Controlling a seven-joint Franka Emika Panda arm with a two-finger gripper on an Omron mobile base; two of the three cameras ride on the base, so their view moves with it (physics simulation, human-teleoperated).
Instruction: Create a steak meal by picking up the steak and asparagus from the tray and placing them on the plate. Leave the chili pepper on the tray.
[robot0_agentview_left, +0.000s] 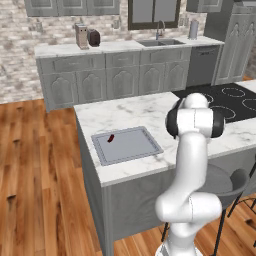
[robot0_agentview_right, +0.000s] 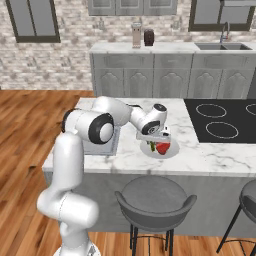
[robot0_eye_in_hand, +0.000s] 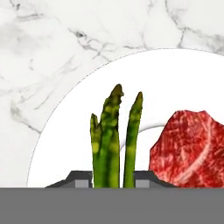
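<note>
My hand (robot0_agentview_right: 159, 141) hangs low over the plate (robot0_agentview_right: 172, 151), pointing down, clenched on the asparagus (robot0_eye_in_hand: 113, 140). In the hand view the green spears rise straight up from between my finger tips (robot0_eye_in_hand: 81, 180), whose dark ends just peek above the bottom edge. The spears lie over the white plate, and the steak (robot0_eye_in_hand: 192, 151) rests on the plate just beside them, to their right in that view; its lower part is cut off.

From the right base view I see my arm rising from the shoulder to a bent elbow, then reaching across the worktop (robot0_agentview_right: 215, 155), the wrist bent down above the plate. The steak shows there as a red patch under the hand, with a sliver of green beside it; I cannot tell whether the spears touch the plate.

In the left base view my own arm blocks the plate and hand. The tray (robot0_agentview_left: 150, 149) lies on the worktop well apart from the plate, with the chili pepper (robot0_agentview_left: 111, 138) near its far left corner, small and dark.
</note>
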